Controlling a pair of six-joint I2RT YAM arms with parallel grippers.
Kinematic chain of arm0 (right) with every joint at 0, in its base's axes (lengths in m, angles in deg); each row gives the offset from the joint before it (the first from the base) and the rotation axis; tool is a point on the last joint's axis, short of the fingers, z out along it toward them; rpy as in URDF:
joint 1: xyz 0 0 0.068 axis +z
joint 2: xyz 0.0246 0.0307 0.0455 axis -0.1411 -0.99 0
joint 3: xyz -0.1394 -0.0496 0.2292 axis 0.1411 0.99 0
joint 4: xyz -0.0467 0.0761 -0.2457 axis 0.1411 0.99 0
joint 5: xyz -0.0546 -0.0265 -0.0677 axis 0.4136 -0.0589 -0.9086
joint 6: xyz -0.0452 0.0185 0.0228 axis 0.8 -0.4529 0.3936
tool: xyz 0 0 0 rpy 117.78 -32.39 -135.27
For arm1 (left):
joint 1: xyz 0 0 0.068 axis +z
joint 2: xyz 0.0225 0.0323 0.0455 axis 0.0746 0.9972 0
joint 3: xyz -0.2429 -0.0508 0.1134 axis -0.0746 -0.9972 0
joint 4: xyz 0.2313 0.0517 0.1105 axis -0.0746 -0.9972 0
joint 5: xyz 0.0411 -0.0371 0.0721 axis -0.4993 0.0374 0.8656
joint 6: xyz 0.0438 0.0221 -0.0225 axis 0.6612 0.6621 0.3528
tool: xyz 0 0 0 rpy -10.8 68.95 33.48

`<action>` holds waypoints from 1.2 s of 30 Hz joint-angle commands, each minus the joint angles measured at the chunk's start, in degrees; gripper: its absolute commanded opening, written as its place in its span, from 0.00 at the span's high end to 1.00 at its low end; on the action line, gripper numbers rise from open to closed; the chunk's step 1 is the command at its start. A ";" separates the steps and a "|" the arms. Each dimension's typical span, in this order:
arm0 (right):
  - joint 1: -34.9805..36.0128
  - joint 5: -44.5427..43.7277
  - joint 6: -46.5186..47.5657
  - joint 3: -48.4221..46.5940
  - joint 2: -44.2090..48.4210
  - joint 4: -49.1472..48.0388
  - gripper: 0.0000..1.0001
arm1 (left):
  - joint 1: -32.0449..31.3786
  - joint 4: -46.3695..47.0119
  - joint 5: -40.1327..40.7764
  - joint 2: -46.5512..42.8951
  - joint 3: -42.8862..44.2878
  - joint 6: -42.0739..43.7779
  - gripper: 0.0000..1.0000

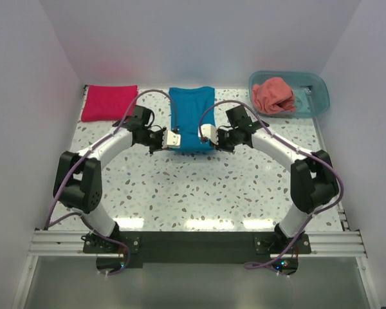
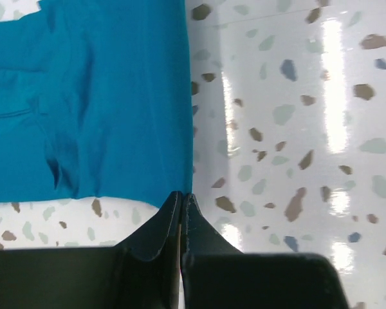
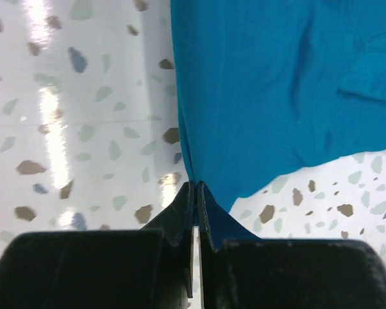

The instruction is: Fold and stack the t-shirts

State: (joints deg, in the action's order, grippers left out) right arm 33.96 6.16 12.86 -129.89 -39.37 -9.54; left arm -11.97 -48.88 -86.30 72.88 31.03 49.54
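Well, the teal-blue t-shirt (image 1: 192, 119) lies in the middle of the far side of the speckled table (image 1: 199, 187), and both arms hold up its near edge. The left gripper (image 2: 181, 196) is squeezed tight right at the near left corner of the shirt, and the cloth seems to slip in between its tips. The right gripper (image 3: 196, 188) is squeezed tight too, pinching the near right corner, with a bit of blue poking out beside one finger. From above I can't see the tips well, because the white parts on the wrists cover them. Each wrist camera shows only one side of the shirt; the rest is cut off. A crimson-magenta t-shirt (image 1: 108, 102) sits folded at the far left, well apart from the blue one. A salmon-coral t-shirt (image 1: 274, 94) is bunched up in a see-through teal tub (image 1: 312, 96) at the far right, and its shape is too crumpled to make out.
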 commanded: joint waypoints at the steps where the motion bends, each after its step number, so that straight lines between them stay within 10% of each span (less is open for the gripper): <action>1: 0.69 2.98 2.97 4.14 7.83 5.93 1.00 | -3.33 -6.03 -1.35 -7.78 -4.16 1.62 1.00; 14: 4.83 10.01 1.75 7.68 29.92 29.23 1.00 | -12.84 -29.50 -5.83 -30.91 -7.44 -1.36 1.00; 36: -4.58 6.60 8.70 -29.68 -22.80 21.24 1.00 | 2.36 -16.87 -3.91 22.60 30.45 -7.16 1.00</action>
State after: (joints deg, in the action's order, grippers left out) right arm 29.61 13.94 22.59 -155.86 -58.28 15.24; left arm -10.33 -72.03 -92.09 92.68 58.88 46.76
